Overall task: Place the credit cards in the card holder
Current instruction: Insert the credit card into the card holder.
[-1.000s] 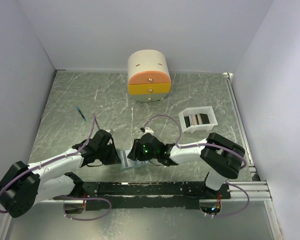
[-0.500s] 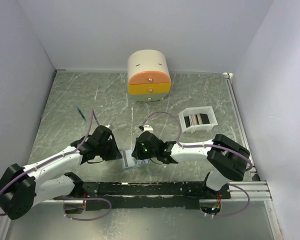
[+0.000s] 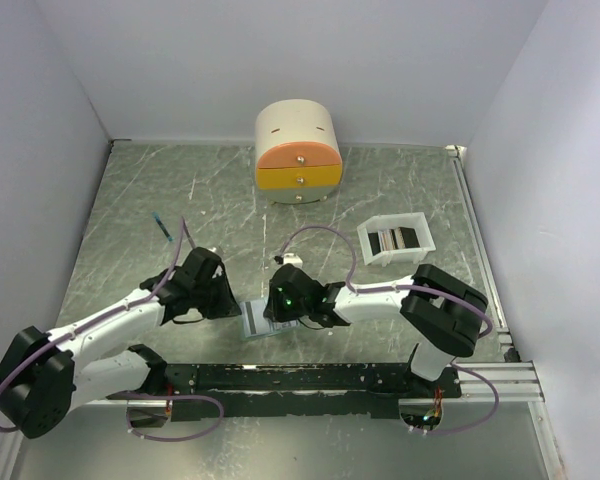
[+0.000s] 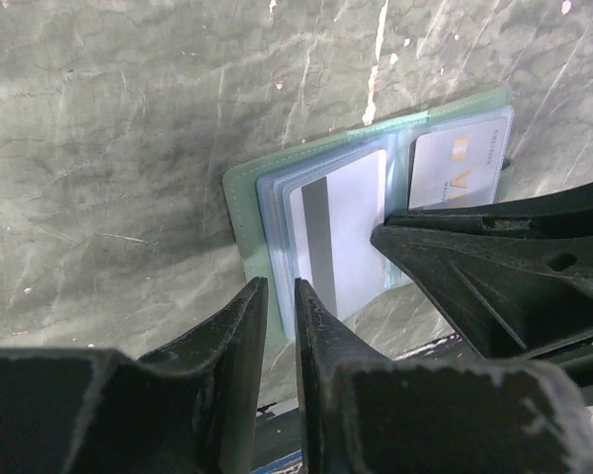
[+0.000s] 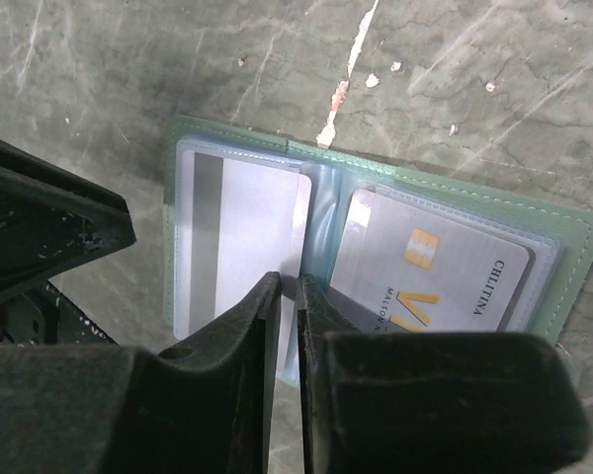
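Note:
The card holder (image 3: pixel 259 320) lies open on the table between both grippers, its green cover (image 4: pixel 241 212) (image 5: pixel 575 245) facing down. A pale credit card with a dark stripe (image 4: pixel 341 227) (image 5: pixel 242 232) sits in its left pocket. A second one with gold marks (image 4: pixel 455 168) (image 5: pixel 435 267) sits in the right pocket. My left gripper (image 3: pixel 234 304) (image 4: pixel 281 286) hovers at the holder's near left edge, narrowly open and empty. My right gripper (image 3: pixel 276 310) (image 5: pixel 289 281) is all but shut, its tips at the striped card's inner edge by the fold. More credit cards (image 3: pixel 392 240) stand in the white tray.
The white tray (image 3: pixel 421 232) stands at the right middle. A round cream-and-orange drawer box (image 3: pixel 298 150) is at the back centre. A thin blue stick (image 3: pixel 161 227) lies at the left. The black base rail (image 3: pixel 310 378) runs just in front of the holder.
My right gripper's jaws have closed from part open to nearly shut over the holder's fold. The left jaws have parted a little. The holder's pale inside now shows between the two grippers.

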